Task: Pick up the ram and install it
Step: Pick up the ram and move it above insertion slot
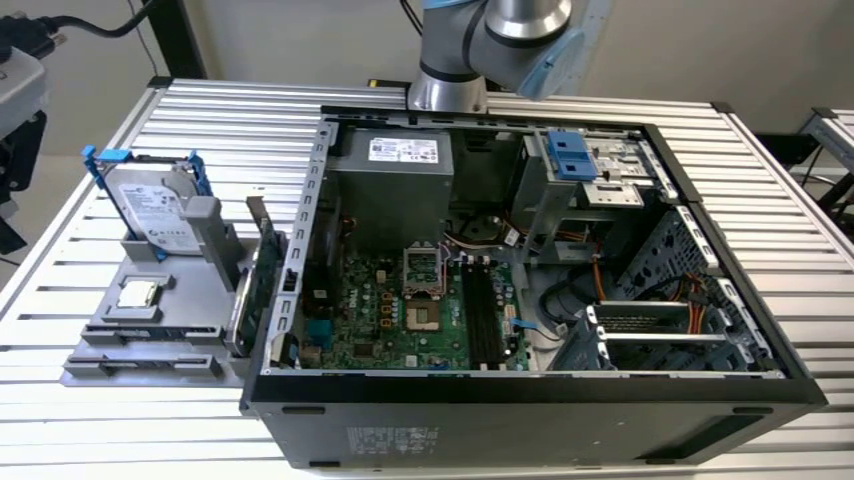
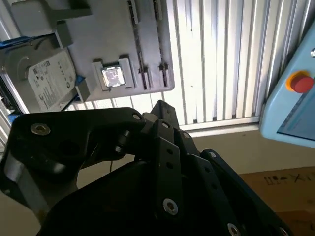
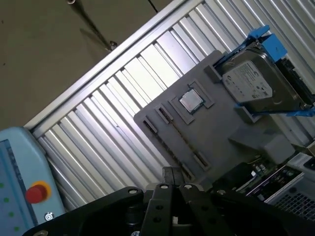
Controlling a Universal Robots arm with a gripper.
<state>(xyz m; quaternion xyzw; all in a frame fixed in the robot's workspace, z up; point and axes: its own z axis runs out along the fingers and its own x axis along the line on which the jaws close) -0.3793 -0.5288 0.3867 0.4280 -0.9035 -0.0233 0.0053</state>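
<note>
The ram is in the grey holder (image 3: 219,120), centre frame in the first wrist view, and the motherboard's black slots (image 1: 481,310), lower centre of the exterior view, look empty. The claw (image 2: 162,123) is held above the slatted bench (image 2: 221,59), its opening not to be judged. By this reading, the stick is best gripped across its thin faces at mid-length and kept level.

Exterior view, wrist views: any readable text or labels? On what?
None can be quoted.
Label on the hard drive: too small to read.
Sticker on the power supply: too small.
Sticker on the case: too small.
Marks on the cardboard box: unreadable.
</note>
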